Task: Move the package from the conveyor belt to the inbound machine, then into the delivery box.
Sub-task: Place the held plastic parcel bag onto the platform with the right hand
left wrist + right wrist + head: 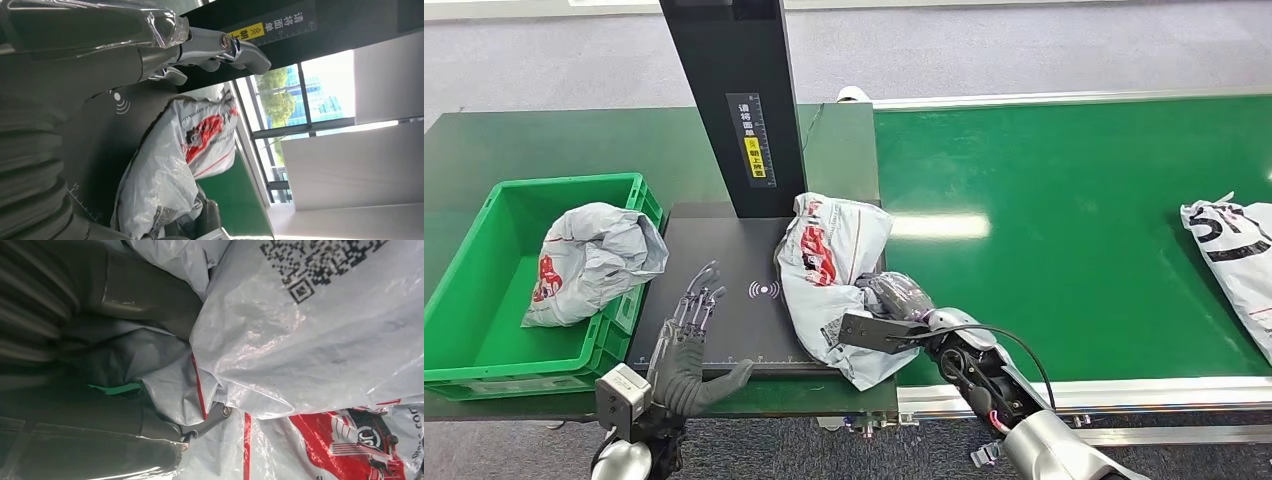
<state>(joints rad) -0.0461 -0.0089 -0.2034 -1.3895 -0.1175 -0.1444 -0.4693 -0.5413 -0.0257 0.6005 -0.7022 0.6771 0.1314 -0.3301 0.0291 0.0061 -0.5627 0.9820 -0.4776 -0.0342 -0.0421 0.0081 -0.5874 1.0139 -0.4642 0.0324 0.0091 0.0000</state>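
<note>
Package sits on the black scanner pad, right hand at its 5 o'clock, fingers seemingly gripping the plastic, though mostly buried. Left hand at 9 o'clock, fingers spread, holding nothing.

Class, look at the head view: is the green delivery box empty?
No. A crumpled grey package with red print already lies inside the green delivery box.

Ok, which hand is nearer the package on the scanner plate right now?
Right. The right hand grips the package at its belt-side edge. The left hand hovers open above the scanner plate, apart from the package, on the green bin side.
</note>
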